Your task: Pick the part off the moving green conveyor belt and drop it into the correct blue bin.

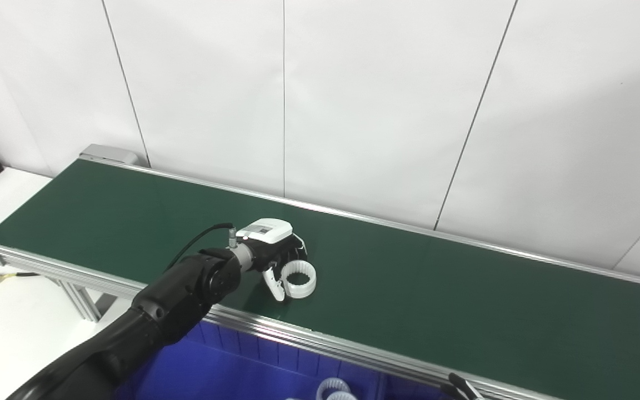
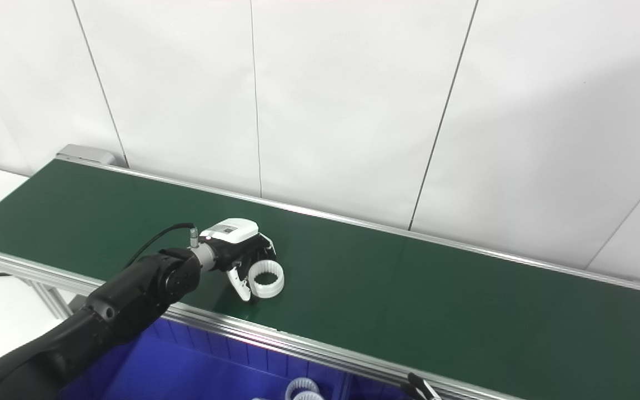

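A white toothed ring (image 1: 299,279) lies on the green conveyor belt (image 1: 436,289), near its front edge. My left hand (image 1: 275,253) reaches over the belt and sits right at the ring. Its thumb (image 1: 274,284) presses the ring's left side and its fingers (image 1: 299,245) curl against the far side, so the hand is closed around the ring at belt level. The same shows in the right eye view, with the ring (image 2: 266,279) and hand (image 2: 236,244). Only dark fingertips of my right hand (image 1: 460,385) show at the bottom edge.
A blue bin (image 1: 231,369) stands below the belt's front rail and holds white rings (image 1: 333,388). The aluminium rail (image 1: 320,336) runs along the front of the belt. A white table (image 1: 3,311) with a cable lies to the left. A white wall stands behind.
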